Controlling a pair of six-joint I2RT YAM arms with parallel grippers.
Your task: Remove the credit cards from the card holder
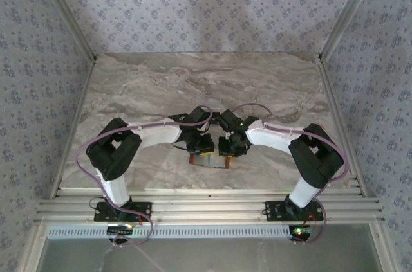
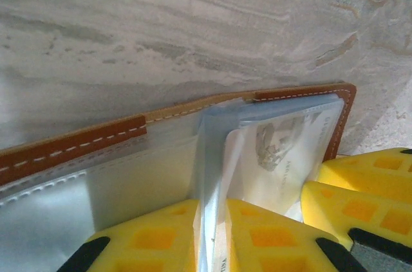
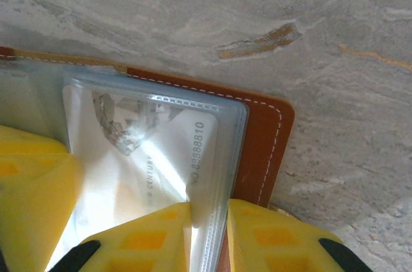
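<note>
The card holder (image 1: 211, 161) lies open on the marble table, its orange-brown rim (image 2: 77, 143) with white stitching around clear plastic sleeves. My left gripper (image 2: 212, 211) is shut on one upright sleeve leaf with a pale card edge in it. A whitish credit card (image 2: 283, 150) with a grey emblem sits in the sleeve to its right. My right gripper (image 3: 209, 211) is slightly open at the outer edge of the sleeve stack, over the same whitish credit card (image 3: 161, 156) with printed numbers. Both grippers, left (image 1: 201, 146) and right (image 1: 228, 146), meet over the holder.
The marble table (image 1: 206, 85) stretches behind the holder, with patterned walls on three sides. The right gripper's yellow fingers (image 2: 360, 195) crowd the left wrist view; the left gripper's yellow finger (image 3: 26, 182) shows in the right wrist view. An aluminium rail (image 1: 206, 208) runs along the near edge.
</note>
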